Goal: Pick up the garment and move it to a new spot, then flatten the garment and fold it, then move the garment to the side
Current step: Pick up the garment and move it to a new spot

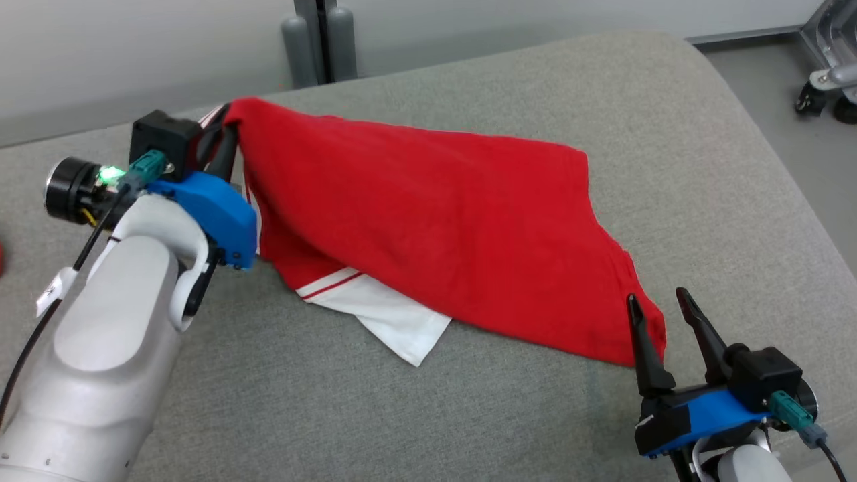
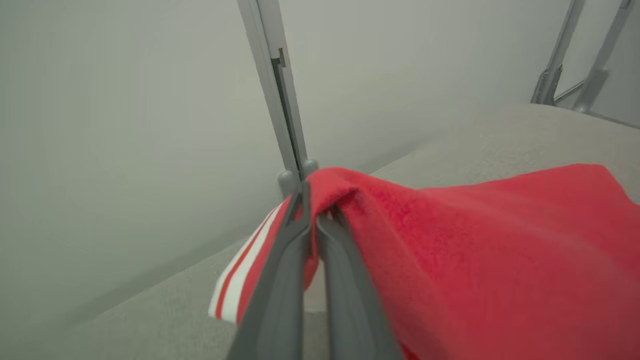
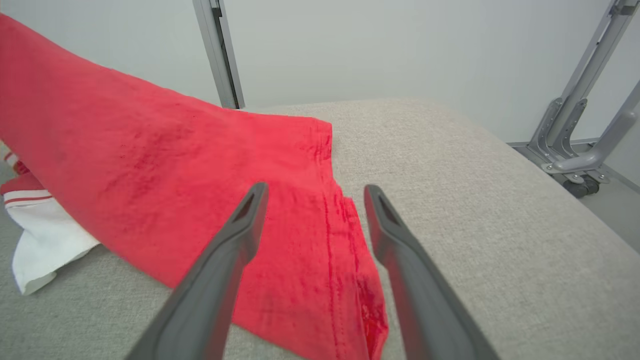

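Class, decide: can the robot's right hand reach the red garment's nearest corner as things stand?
Probably yes: the right hand is open, a corner of the garment lies at its fingers, nothing between.

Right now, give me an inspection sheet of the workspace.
Surface: grey table top.
Job's things: red garment with white striped trim, one corner lifted, rest draped on the table top.
Clutter: red sliver at head view's left edge, unidentifiable.
Grippers: left gripper shut on the raised corner; right gripper open, fingers at the low right corner.
Cables: black cable along left forearm; teal-plugged cable at right wrist.
Surroundings: pale wall, grey post, wheeled metal frame at right.
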Available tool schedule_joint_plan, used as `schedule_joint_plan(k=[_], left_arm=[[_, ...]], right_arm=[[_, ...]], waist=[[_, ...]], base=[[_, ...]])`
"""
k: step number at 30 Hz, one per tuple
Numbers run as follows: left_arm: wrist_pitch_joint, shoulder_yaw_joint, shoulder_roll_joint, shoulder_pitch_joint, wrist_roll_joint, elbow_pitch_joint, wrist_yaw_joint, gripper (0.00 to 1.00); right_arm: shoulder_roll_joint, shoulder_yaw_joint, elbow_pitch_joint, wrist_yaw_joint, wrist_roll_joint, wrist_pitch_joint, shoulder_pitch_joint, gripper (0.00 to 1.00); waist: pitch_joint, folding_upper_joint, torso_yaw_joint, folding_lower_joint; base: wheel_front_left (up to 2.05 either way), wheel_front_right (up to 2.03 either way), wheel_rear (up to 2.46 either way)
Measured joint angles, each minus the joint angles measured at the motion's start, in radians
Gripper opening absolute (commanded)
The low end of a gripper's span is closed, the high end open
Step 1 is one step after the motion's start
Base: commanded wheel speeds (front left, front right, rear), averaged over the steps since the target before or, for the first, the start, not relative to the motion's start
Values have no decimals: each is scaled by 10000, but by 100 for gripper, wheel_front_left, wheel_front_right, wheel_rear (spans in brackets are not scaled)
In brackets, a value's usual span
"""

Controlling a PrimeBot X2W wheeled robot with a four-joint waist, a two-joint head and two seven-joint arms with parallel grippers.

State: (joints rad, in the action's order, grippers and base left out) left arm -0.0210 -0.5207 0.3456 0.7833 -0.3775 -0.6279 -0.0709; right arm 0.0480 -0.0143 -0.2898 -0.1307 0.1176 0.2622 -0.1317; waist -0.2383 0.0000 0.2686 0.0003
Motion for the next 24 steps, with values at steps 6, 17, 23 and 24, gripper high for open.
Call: schedule_joint_plan(k=[6, 17, 23, 24], left_arm=[[-533, 280, -52, 65, -198, -1310, 261, 0], [-1168, 426, -614, 217, -629, -2828, 155, 100], [-1778, 305, -1020, 131, -777, -3039, -54, 100], [-1854, 274, -1049, 87, -803, -3047, -104, 100]], right_arm=[[0, -79, 25, 0, 71, 2, -359, 100], [-4, -276, -115, 0, 150, 2, -657, 100], [-2, -61, -178, 0, -81, 2, -581, 100], [-2, -13, -180, 0, -128, 2, -540, 100]], waist=[[-630, 1, -8, -2], [-579, 2, -309, -2], [-64, 1, -847, -5], [35, 1, -950, -3]], base=[[0, 0, 0], [0, 0, 0], [0, 0, 0], [0, 0, 0]])
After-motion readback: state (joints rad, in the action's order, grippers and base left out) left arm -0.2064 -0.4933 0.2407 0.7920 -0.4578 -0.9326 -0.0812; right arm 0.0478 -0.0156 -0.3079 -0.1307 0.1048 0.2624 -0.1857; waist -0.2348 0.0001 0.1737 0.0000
